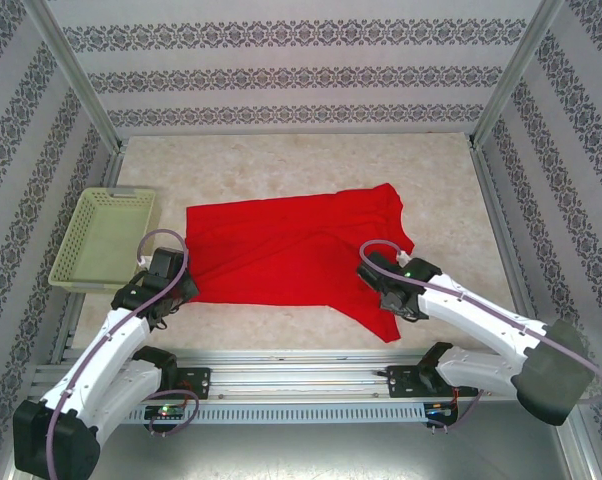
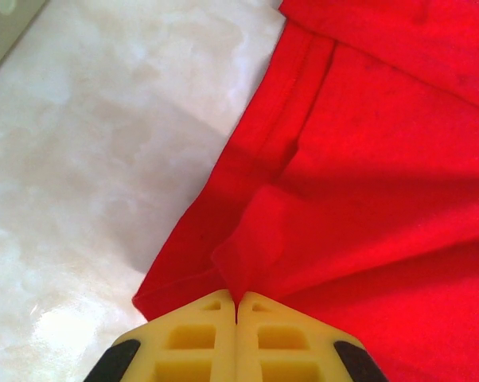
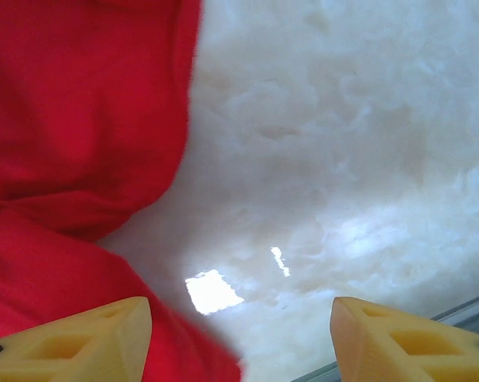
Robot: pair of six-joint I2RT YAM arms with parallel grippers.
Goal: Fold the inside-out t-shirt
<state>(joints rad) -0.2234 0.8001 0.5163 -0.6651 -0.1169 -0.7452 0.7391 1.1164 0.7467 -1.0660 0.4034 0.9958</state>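
Note:
The inside-out t-shirt (image 1: 291, 250) is bright red and lies spread flat across the middle of the table. My left gripper (image 1: 174, 292) sits at its near left corner. In the left wrist view the yellow fingers (image 2: 200, 342) are pressed together, so the left gripper (image 2: 236, 302) is shut on a small raised pinch of the red cloth (image 2: 359, 199). My right gripper (image 1: 389, 300) hovers over the shirt's near right corner. It (image 3: 239, 322) stands open, with the red cloth's edge (image 3: 72, 143) by its left finger (image 3: 96, 338) and bare table under the rest of the gap.
A pale green basket (image 1: 101, 238) stands at the left of the table, beside the shirt; its corner (image 2: 1, 20) shows in the left wrist view. Patterned walls enclose the table. A metal rail (image 1: 301, 365) runs along the near edge.

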